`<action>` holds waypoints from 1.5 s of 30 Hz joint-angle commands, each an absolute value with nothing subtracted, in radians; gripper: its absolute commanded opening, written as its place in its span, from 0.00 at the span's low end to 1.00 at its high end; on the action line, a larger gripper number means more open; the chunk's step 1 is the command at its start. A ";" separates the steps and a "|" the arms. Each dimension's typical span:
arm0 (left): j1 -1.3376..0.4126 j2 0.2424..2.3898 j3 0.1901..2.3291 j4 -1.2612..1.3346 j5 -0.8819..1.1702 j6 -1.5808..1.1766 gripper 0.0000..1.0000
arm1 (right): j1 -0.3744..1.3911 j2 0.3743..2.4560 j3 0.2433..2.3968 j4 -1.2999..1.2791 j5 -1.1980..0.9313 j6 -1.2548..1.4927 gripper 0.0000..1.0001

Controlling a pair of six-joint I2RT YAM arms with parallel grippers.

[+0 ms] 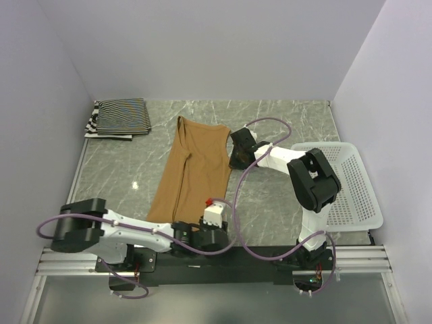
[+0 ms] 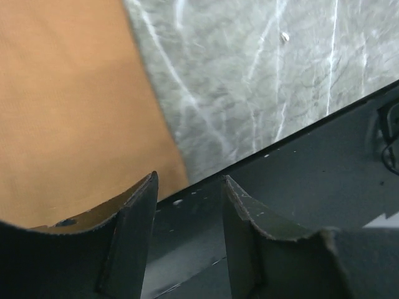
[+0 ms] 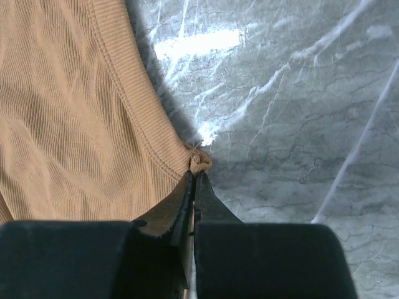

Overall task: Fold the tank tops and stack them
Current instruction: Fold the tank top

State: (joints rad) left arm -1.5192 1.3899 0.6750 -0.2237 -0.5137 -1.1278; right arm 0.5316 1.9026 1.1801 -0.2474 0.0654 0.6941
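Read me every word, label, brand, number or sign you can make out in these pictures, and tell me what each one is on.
None: no words, numbers or logos can be read in any view.
The tan tank top and the folded striped tank tops show no tag or print.
The white basket and the small white block on the left arm carry no legible marking.

Soft, even overhead light filled the top view, leaving one small glare spot on the marble table. In the right wrist view, strong glare bleached the marble beside the tan tank top, whose edge cast a dark shadow. The left wrist view was blurred.
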 commanded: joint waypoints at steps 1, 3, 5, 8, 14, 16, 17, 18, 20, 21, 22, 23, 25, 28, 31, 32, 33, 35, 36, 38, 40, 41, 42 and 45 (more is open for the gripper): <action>-1.554 1.472 0.781 -0.281 -0.584 -1.155 0.50 | 0.517 1.894 1.201 -0.268 0.112 0.687 0.00; -1.569 1.538 0.843 -0.323 -0.623 -1.172 0.50 | 0.517 1.888 1.197 -0.268 0.107 0.686 0.00; -1.581 1.583 0.902 -0.412 -0.673 -1.207 0.49 | 0.517 1.885 1.189 -0.262 0.104 0.684 0.00; -1.591 1.650 0.958 -0.486 -0.698 -1.226 0.49 | 0.518 1.885 1.181 -0.256 0.100 0.683 0.00; -1.617 1.747 1.037 -0.612 -0.755 -1.310 0.41 | 0.514 1.888 1.164 -0.244 0.095 0.677 0.00; -1.631 1.775 1.063 -0.678 -0.791 -1.334 0.44 | 0.514 1.887 1.160 -0.239 0.095 0.675 0.00; -1.638 1.782 1.084 -0.689 -0.795 -1.335 0.45 | 0.512 1.887 1.157 -0.239 0.094 0.673 0.00; -1.640 1.798 1.092 -0.699 -0.798 -1.332 0.45 | 0.512 1.887 1.157 -0.241 0.092 0.673 0.00; -1.643 1.805 1.106 -0.698 -0.799 -1.322 0.45 | 0.512 1.885 1.155 -0.241 0.092 0.672 0.00; -1.644 1.809 1.109 -0.707 -0.802 -1.325 0.44 | 0.511 1.884 1.154 -0.239 0.094 0.672 0.00; -1.654 1.807 1.114 -0.718 -0.807 -1.341 0.43 | 0.509 1.881 1.152 -0.241 0.095 0.673 0.00; -1.660 1.802 1.120 -0.725 -0.827 -1.350 0.43 | 0.508 1.875 1.146 -0.236 0.092 0.670 0.00; -1.673 1.787 1.126 -0.765 -0.847 -1.385 0.43 | 0.505 1.873 1.144 -0.236 0.092 0.667 0.00; -1.675 1.770 1.121 -0.791 -0.864 -1.405 0.45 | 0.502 1.878 1.144 -0.235 0.089 0.666 0.00; -1.674 1.782 1.118 -0.773 -0.859 -1.378 0.45 | 0.499 1.878 1.138 -0.227 0.084 0.667 0.00; -1.674 1.796 1.123 -0.769 -0.854 -1.378 0.45 | 0.499 1.879 1.135 -0.226 0.083 0.667 0.00; -1.674 1.805 1.127 -0.773 -0.854 -1.384 0.45 | 0.500 1.882 1.135 -0.227 0.078 0.669 0.00; -1.674 1.818 1.137 -0.767 -0.851 -1.376 0.45 | 0.499 1.885 1.134 -0.224 0.077 0.667 0.00; -1.674 1.828 1.140 -0.756 -0.847 -1.368 0.45 | 0.499 1.887 1.134 -0.221 0.075 0.669 0.00; -1.672 1.839 1.134 -0.715 -0.841 -1.342 0.45 | 0.497 1.891 1.132 -0.222 0.074 0.667 0.00; -1.663 1.848 1.129 -0.693 -0.821 -1.322 0.43 | 0.495 1.888 1.131 -0.221 0.075 0.666 0.00; -1.658 1.859 1.121 -0.687 -0.813 -1.322 0.41 | 0.494 1.885 1.126 -0.219 0.078 0.666 0.00; -1.654 1.864 1.118 -0.674 -0.807 -1.316 0.36 | 0.492 1.884 1.123 -0.218 0.078 0.664 0.00; -1.649 1.868 1.106 -0.629 -0.793 -1.290 0.24 | 0.482 1.872 1.111 -0.219 0.084 0.658 0.00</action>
